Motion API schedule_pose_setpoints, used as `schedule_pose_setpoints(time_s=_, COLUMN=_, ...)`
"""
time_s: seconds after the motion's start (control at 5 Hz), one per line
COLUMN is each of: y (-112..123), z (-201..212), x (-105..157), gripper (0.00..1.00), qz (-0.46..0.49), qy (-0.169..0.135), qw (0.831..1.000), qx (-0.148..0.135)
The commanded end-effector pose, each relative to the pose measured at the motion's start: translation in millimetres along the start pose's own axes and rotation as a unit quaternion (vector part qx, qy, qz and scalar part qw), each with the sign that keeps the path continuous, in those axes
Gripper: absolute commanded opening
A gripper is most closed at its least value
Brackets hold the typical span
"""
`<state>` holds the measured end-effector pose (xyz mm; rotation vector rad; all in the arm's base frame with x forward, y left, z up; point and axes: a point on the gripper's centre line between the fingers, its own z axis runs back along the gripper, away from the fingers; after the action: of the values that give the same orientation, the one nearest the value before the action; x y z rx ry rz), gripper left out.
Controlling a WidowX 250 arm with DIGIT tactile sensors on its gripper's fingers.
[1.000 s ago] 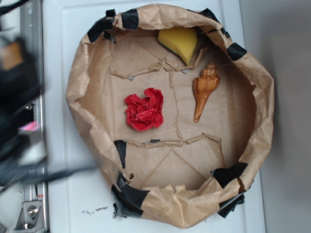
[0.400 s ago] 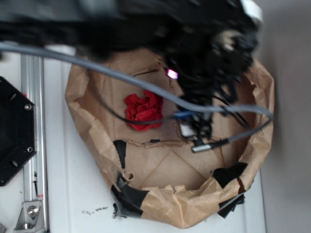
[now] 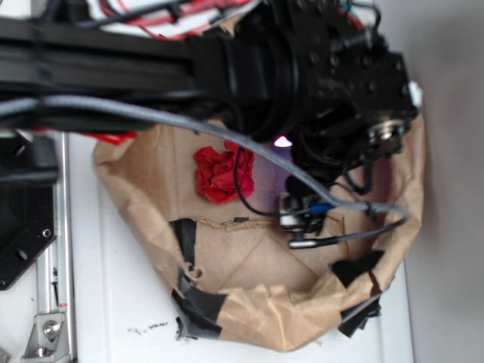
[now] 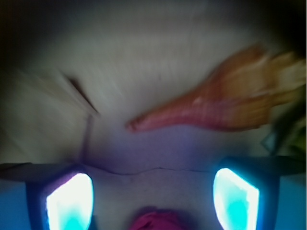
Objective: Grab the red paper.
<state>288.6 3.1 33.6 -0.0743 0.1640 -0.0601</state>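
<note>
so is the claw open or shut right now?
Open. In the wrist view the claw shows two glowing fingers far apart, with bare brown paper floor between them and only a bit of crumpled red paper wad at the bottom edge.

wrist view blurred — dim corners

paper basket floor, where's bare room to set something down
Free: the floor below the red paper, toward the taped lower wall of the paper basket. Crowded: the upper right, where the arm and gripper hang over the seashell.
</note>
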Motion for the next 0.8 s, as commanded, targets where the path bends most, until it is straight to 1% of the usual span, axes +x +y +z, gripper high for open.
schedule_pose_setpoints(time_s=0.0, y=-5, z=32, x=-22, gripper=1.00, qz=-0.021, qy=-0.025, qw=0.999, qx=0.005)
schedule_pose_setpoints(time_s=0.2, y=-19, z=31, x=-46, gripper=1.00, qz=-0.047, qy=-0.020, qw=0.999, qx=0.004)
schedule_pose_setpoints(time_s=0.4, y=-24, z=24, x=-55, gripper=1.00, qz=-0.052, qy=-0.013, qw=0.998, qx=0.018)
schedule_pose_setpoints(time_s=0.6, y=-23, z=7, x=-64, gripper=1.00, qz=-0.053, qy=-0.008, qw=0.998, qx=0.042)
